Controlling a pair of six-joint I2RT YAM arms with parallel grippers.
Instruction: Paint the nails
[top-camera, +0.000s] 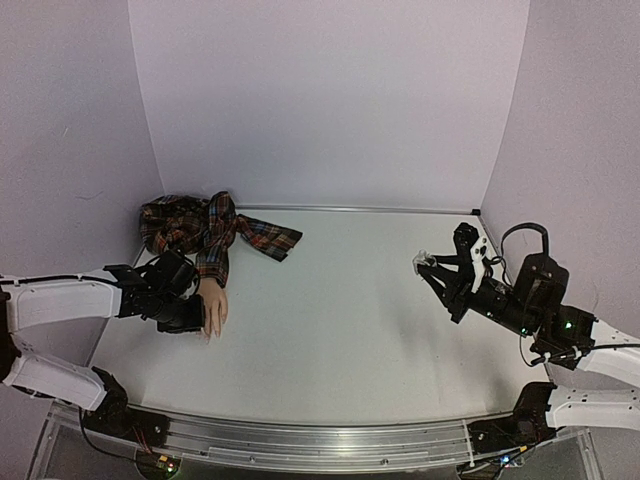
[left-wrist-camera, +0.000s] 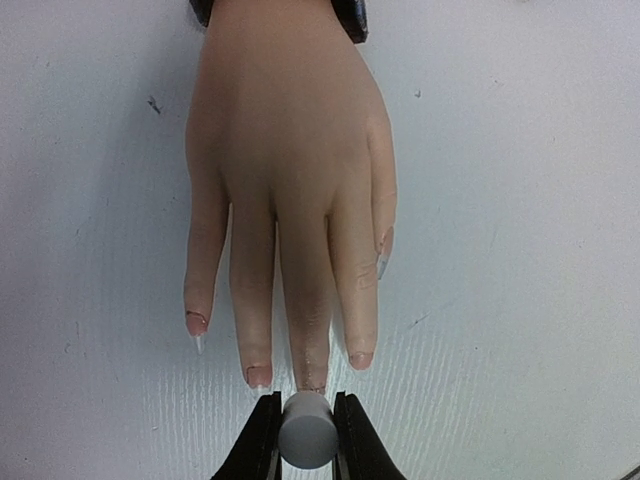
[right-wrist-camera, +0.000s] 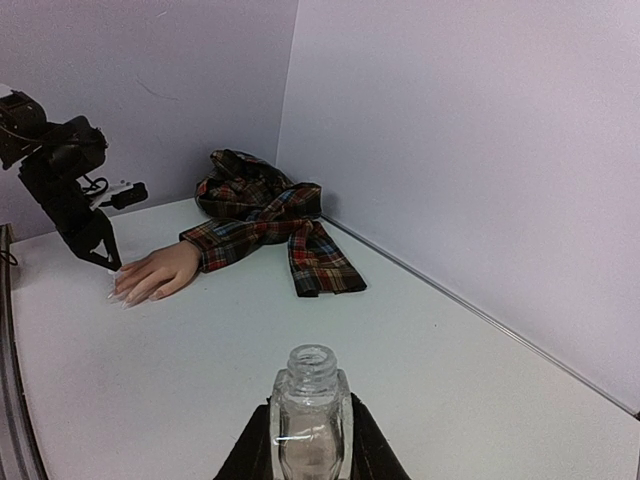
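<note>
Step in hand: judging by the pose, brushing polish onto one nail, the one on the longest finger.
Left pincer (left-wrist-camera: 305, 400): clamped on a pale round cap (left-wrist-camera: 305, 432), which stands up between its jaws. Any brush under the cap is hidden.
The nails (left-wrist-camera: 258, 375): they tip the fingers of the mannequin hand (left-wrist-camera: 290, 150), which lies flat on the worktop (top-camera: 350, 320) with its fingers pointing at the left pincer. The longest fingertip lies right at the cap, and the cap covers its nail. The other fingertips lie just ahead of the jaws to either side, and the thumb lies further ahead.
Paint so far: some nails show a reddish edge, but I cannot tell how much coating they carry.
Right pincer (right-wrist-camera: 310, 405): gripping a small clear bottle (right-wrist-camera: 310, 425), upright with its neck open. The mannequin hand lies well apart from it, across the worktop.
Plaid sleeve (top-camera: 215, 235): bunched beyond the wrist, on the far side of the mannequin hand from the left pincer.
Next move: probably a short, light stroke along the hidden nail with the cap kept upright. After that, a small sideways shift to a neighbouring fingertip.
Care needed: press gently so the finger does not slide.
</note>
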